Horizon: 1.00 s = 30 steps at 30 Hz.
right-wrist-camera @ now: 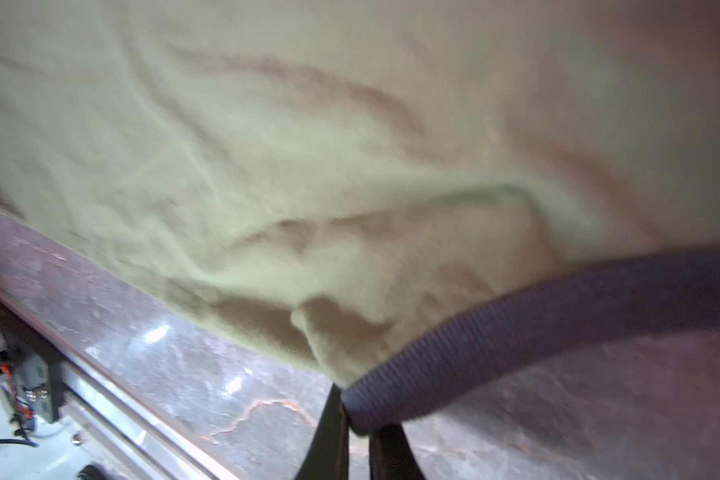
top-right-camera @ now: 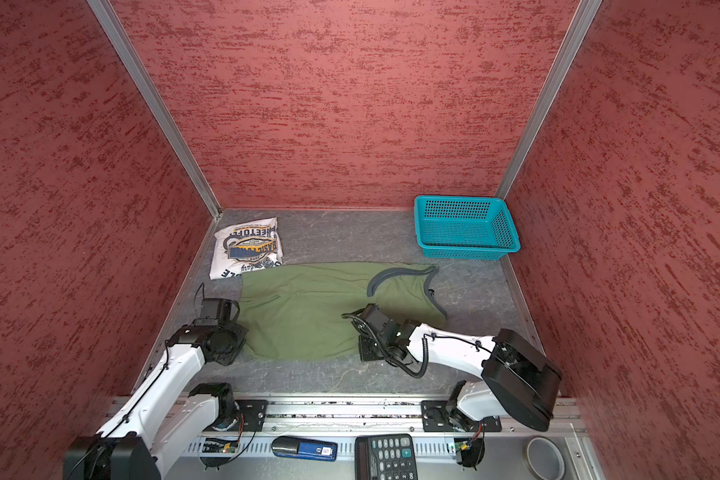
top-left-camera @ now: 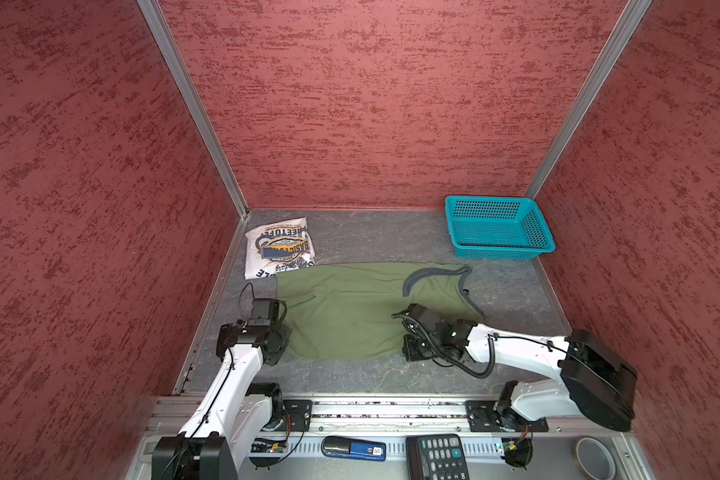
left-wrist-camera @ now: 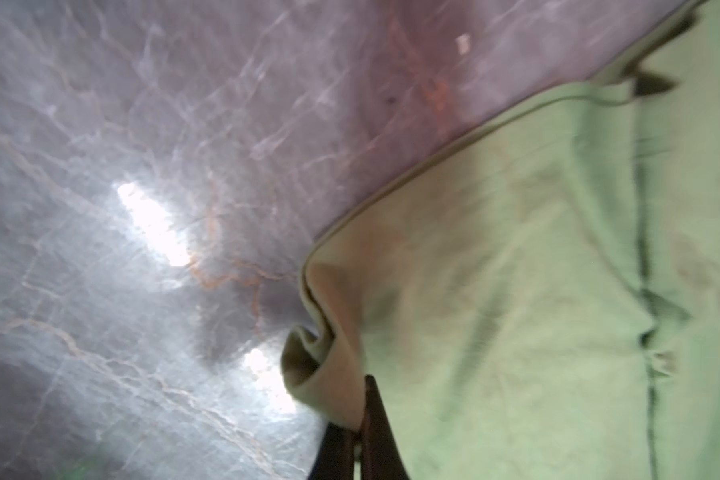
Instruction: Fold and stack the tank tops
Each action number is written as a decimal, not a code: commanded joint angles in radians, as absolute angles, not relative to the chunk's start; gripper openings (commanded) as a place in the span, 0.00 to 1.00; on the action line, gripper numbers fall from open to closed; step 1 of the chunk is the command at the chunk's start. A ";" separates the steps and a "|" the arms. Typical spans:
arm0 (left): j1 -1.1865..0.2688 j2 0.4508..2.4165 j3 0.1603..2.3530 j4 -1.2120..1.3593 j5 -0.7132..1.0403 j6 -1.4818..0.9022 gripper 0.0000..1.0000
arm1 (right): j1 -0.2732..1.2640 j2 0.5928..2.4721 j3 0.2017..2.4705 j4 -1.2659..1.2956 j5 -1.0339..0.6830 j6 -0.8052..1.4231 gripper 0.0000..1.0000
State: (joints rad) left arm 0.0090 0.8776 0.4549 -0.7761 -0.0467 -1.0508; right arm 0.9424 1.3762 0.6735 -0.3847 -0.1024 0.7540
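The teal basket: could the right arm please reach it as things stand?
Likely yes, nothing blocks the teal basket; but the right gripper is shut on the olive tank top's grey trim.

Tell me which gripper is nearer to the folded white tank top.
Left. The left gripper pinches the green tank top close to the white tank top; the right gripper holds the green top's grey trim, farther away.

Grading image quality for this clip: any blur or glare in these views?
Left wrist view: olive tank top blurred, white glare patches on the marbled tabletop. Right wrist view: its grey trim smeared soft. Both top views: sharp, evenly lit.
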 commanded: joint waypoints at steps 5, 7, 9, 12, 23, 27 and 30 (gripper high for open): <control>0.004 0.972 0.539 -0.657 -0.041 -1.015 0.02 | 0.860 1.402 0.824 -0.582 -0.051 0.628 0.08; 0.001 1.022 0.562 -0.624 -0.036 -1.013 0.02 | 0.815 1.429 0.857 -0.605 -0.076 0.593 0.08; -0.001 1.080 0.592 -0.590 -0.035 -1.003 0.02 | 0.774 1.463 0.887 -0.609 -0.113 0.560 0.08; -0.005 1.169 0.645 -0.558 -0.039 -0.989 0.02 | 0.731 1.527 0.941 -0.619 -0.141 0.520 0.09; 0.006 1.406 0.791 -0.493 -0.068 -0.970 0.02 | 0.637 1.666 1.084 -0.595 -0.131 0.438 0.10; 0.014 1.451 0.798 -0.481 -0.075 -0.986 0.01 | 0.623 1.714 1.113 -0.571 -0.138 0.429 0.11; 0.029 1.456 0.786 -0.478 -0.092 -1.000 0.00 | 0.617 1.745 1.137 -0.560 -0.131 0.424 0.12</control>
State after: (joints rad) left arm 0.0128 1.4551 0.7822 -0.4976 -0.0563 -0.9901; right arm 0.6277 1.7256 1.1000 -0.5850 -0.1314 0.4473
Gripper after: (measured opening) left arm 0.059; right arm 0.124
